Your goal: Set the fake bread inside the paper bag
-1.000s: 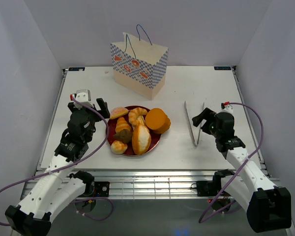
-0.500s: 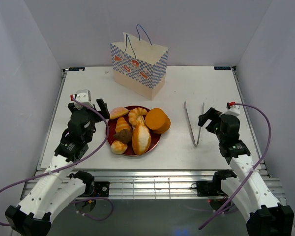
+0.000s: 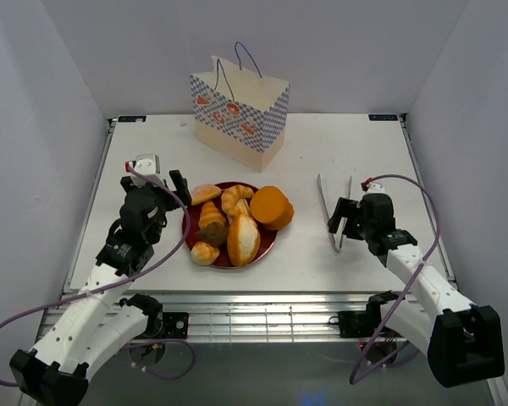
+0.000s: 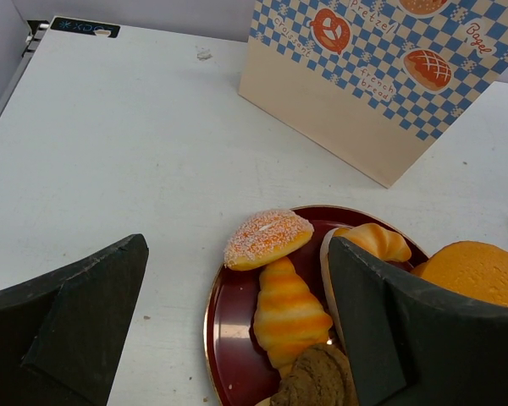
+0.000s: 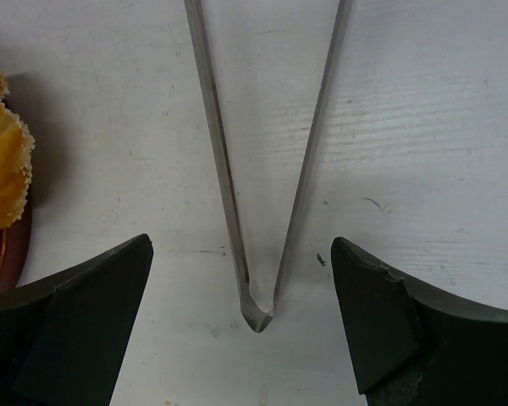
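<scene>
The fake bread point(image 3: 234, 220), several croissants, rolls, a round orange bun point(image 3: 272, 206) and a cream-topped loaf, lies piled on a dark red plate point(image 3: 190, 230). The paper bag point(image 3: 240, 112) stands upright at the back, open at the top. My left gripper point(image 3: 171, 188) is open and empty at the plate's left edge. In the left wrist view it point(image 4: 237, 338) hovers over a croissant point(image 4: 289, 313) and a sugared roll point(image 4: 267, 238), with the bag point(image 4: 381, 76) beyond. My right gripper point(image 3: 343, 218) is open, straddling the joined end of metal tongs point(image 5: 216, 152).
The metal tongs point(image 3: 334, 211) lie on the white table to the right of the plate, their arms spreading away from me. In the right wrist view the plate's edge point(image 5: 8, 254) and a piece of bread point(image 5: 4, 169) show at the far left. Grey walls enclose the table.
My right gripper swung out to the right, then came back left and lower over the tongs' joined end. The left arm barely moved. The bread and bag are unchanged.
</scene>
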Available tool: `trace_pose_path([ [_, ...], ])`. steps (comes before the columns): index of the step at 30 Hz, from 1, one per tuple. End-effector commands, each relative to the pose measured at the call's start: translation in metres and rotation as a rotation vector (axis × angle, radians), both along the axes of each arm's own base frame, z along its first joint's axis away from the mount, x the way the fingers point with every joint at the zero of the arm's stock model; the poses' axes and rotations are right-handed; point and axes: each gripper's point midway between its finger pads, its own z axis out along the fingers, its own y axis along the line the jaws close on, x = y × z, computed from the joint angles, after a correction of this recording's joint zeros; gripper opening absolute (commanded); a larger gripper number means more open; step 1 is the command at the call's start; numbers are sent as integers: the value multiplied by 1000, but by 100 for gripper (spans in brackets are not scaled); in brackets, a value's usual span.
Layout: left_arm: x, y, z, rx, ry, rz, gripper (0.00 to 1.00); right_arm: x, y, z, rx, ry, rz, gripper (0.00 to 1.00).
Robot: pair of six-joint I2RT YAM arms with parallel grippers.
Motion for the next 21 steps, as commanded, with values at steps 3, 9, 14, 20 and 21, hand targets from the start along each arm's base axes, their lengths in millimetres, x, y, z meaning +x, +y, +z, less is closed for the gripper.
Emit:
trace_pose_path([
  [3, -1, -1, 11, -18, -23, 2, 98, 3, 11, -12, -51, 57, 58, 91],
  [9, -3, -1, 16, -29, -37, -6, 98, 11, 9, -30, -112, 102, 34, 90],
  [14, -4, -2, 18, -33, -41, -13, 98, 29, 5, -37, -147, 102, 1, 90],
  [20, -3, -1, 15, -28, -35, -4, 98, 44, 7, -54, -162, 128, -10, 93],
  [21, -3, -1, 15, -28, -34, -6, 98, 46, 8, -55, -160, 131, -12, 94],
])
